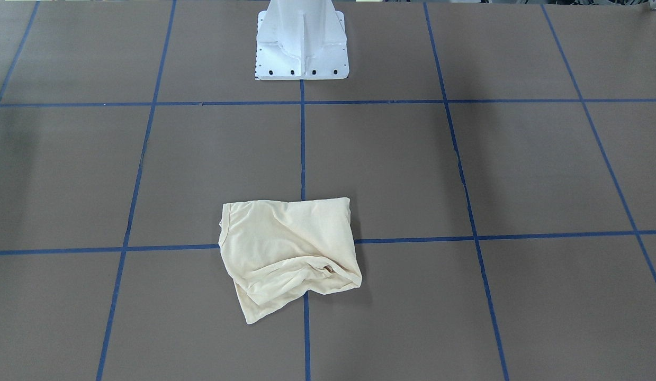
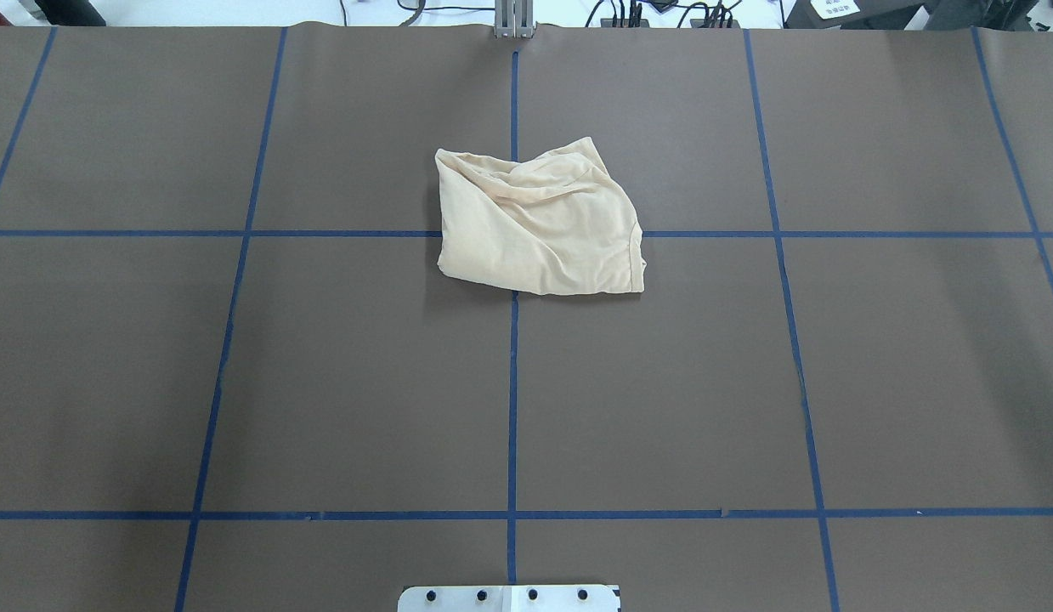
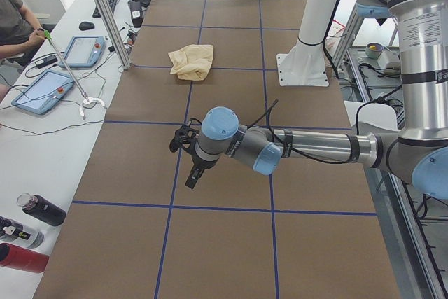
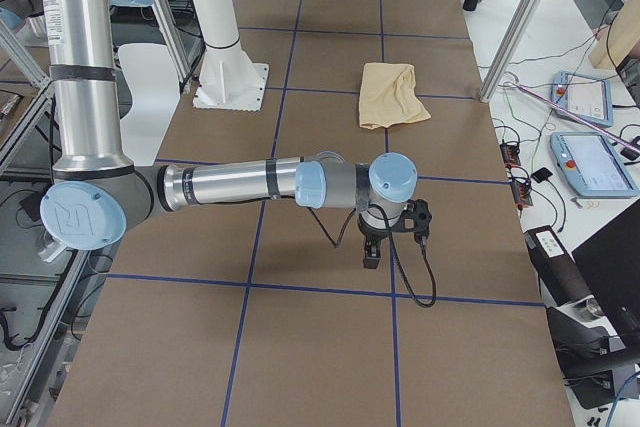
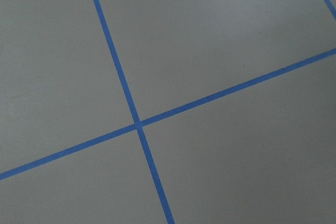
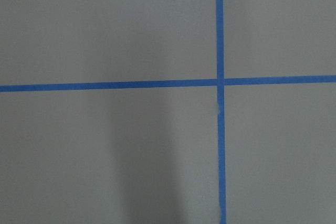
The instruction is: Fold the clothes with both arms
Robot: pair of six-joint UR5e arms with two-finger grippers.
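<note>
Front-facing and overhead views: both claws lie outside the frame; the cream T-shirt (image 1: 288,254) lies bunched on the brown surface (image 1: 518,169), which is gridded with blue tape (image 1: 303,137). Side views: the left claw (image 3: 190,178) and the right claw (image 4: 371,252) each hang over bare surface, with the T-shirt well beyond both; how far either is spread cannot be told. Wrist views: only surface and tape crossings.
</note>
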